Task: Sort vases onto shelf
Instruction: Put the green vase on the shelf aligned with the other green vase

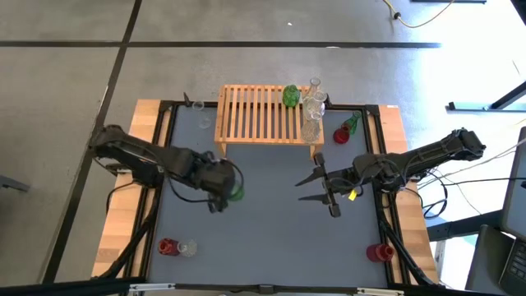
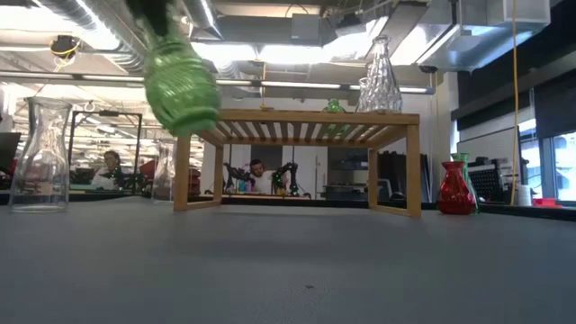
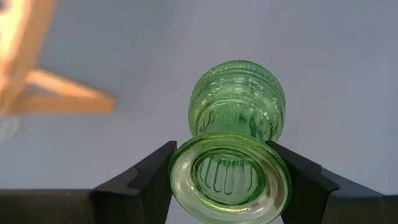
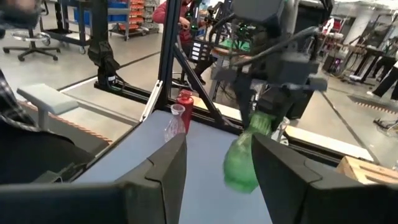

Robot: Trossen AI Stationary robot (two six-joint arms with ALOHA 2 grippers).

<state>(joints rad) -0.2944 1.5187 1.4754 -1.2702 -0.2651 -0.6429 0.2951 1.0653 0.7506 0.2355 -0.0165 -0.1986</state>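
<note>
My left gripper (image 1: 223, 196) is over the grey table's middle left, shut on a ribbed green glass vase (image 3: 239, 102), which also shows high up in the low view (image 2: 183, 85). My right gripper (image 1: 315, 186) is open at the middle right, level, pointing toward the left arm, with nothing between its fingers. The light-wood shelf (image 1: 259, 115) stands at the far middle. On its right end stand a green vase (image 1: 290, 96) and two clear vases (image 1: 312, 103). My left gripper pinches the green vase's narrow neck (image 3: 198, 134), just under the flared rim (image 3: 230, 183), between its two fingers (image 3: 152, 180). The fingers come from above, slanting steeply down. The vase hangs below them, tilted, body lowest, lifted clear of the table.
A red vase (image 1: 341, 136) and a green bottle (image 1: 352, 123) stand right of the shelf, and a clear vase (image 1: 201, 111) stands left of it. A red and a clear vase (image 1: 177, 247) stand near left. Another red vase (image 1: 380, 251) stands near right.
</note>
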